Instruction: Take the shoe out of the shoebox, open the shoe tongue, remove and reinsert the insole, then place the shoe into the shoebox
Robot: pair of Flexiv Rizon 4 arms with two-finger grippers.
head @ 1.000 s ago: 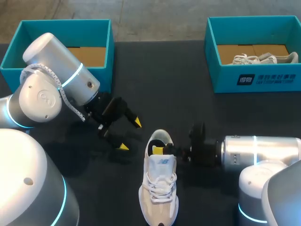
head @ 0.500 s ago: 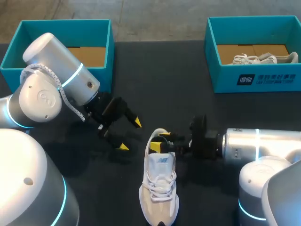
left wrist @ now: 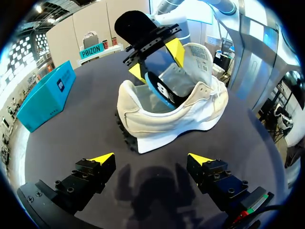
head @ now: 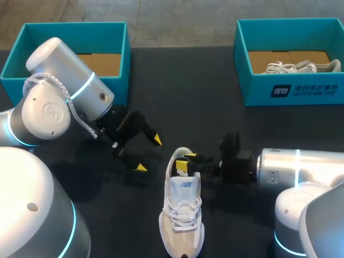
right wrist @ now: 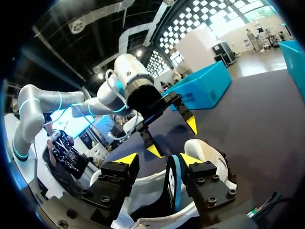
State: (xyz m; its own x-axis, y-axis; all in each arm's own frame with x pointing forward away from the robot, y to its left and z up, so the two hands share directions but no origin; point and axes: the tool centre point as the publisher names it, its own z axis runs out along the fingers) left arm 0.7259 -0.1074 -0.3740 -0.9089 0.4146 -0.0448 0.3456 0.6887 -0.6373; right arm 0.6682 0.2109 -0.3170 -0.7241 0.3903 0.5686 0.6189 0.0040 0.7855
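Head view: the left end effector (head: 148,154) was held wide apart over the desk (head: 177,97), with nothing gripped. The right end effector (head: 186,162) was seen at the heel opening of the white shoe (head: 183,215), which lay on the desk well apart from the left shoebox (head: 121,70) and the right shoebox (head: 252,80). Fingertip contact was hidden.
Left wrist view: the shoe was seen just ahead of the spread fingers, untouched.
Right wrist view: fingers were apart. A dark blue-edged piece (right wrist: 172,183) was seen between them, against one finger only. The toe was cut off.

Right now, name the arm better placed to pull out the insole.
Right. The right gripper sits at the opening of the shoe, open fingers either side of the insole. The left gripper hangs open beside the shoe, touching nothing.
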